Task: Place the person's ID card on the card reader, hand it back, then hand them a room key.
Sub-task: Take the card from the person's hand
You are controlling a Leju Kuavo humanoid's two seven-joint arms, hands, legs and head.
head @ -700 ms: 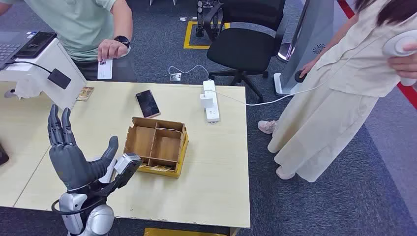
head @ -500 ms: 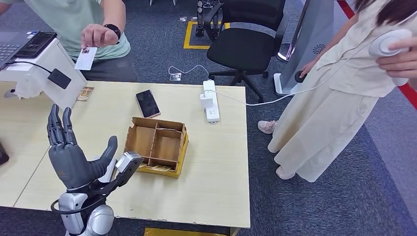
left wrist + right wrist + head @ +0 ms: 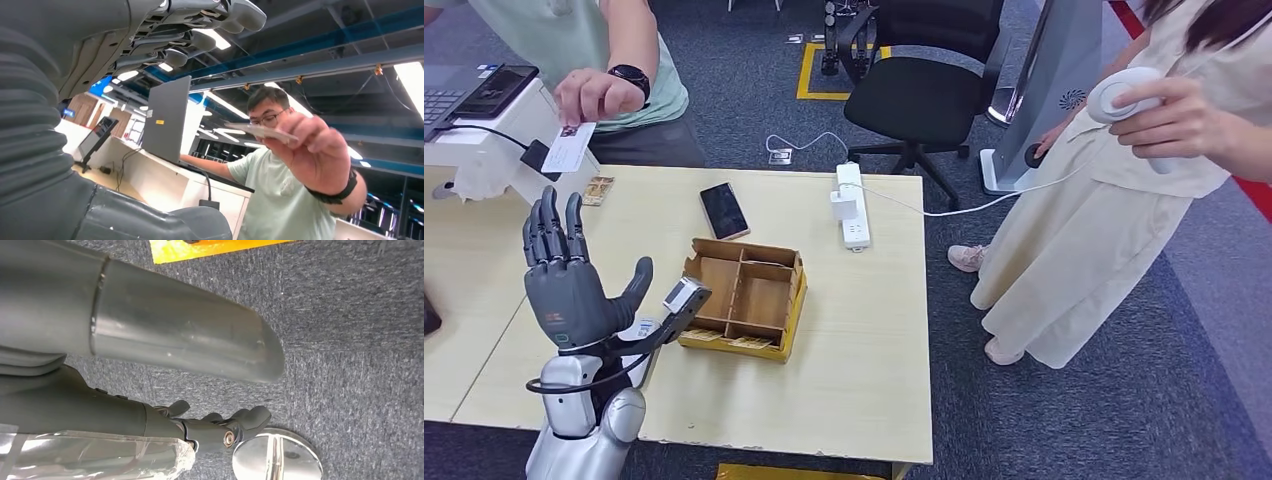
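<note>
An office-like test hall. Grey carpet, a black swivel chair, a pale wood table and a laptop furnish it. Exposed ceiling beams carry strip lights.

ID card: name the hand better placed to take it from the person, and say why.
Left. The left hand is raised, fingers spread, pointing up toward the ID card that the person's hand holds out just above it. The right hand hangs low by the floor.

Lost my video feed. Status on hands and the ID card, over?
Left hand raised, open, empty. Right hand hangs over the carpet, holding nothing. ID card held out by the person's hand, above left hand, not touching. Nothing between them.
</note>
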